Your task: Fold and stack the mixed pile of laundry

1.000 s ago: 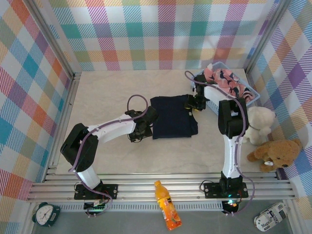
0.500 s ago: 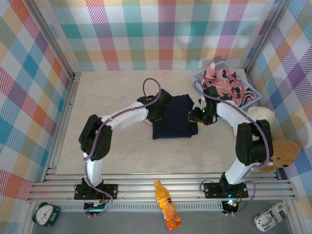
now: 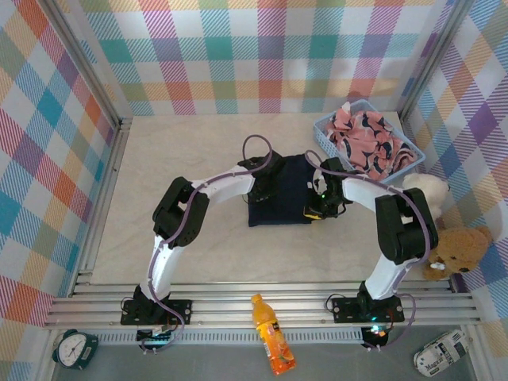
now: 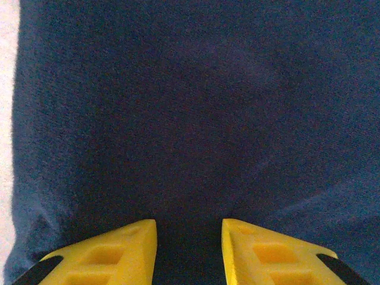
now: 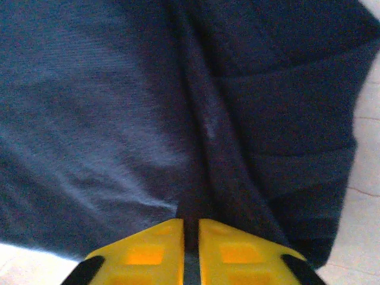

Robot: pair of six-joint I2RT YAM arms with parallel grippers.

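Right gripper (image 5: pixel 190 230) pinches shut on a ridge of the navy trousers (image 3: pixel 284 198), folded on the table (image 3: pixel 175 238), right of centre. Left gripper (image 4: pixel 189 231) rests part-open on them. We judge the cloth soft, light and limp: grasp edges or corners.

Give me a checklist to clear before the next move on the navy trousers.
1. Right jaws closed on a fold of the navy trousers: ok.
2. Left jaws gripping the trousers: not ok, they stand apart over flat cloth.
3. Trousers lying apart from the basket: ok.
4. Pink garment out on the table: not ok, it is piled in the basket.
5. Right arm free of the white teddy bear: cannot tell, they sit close in the top view.
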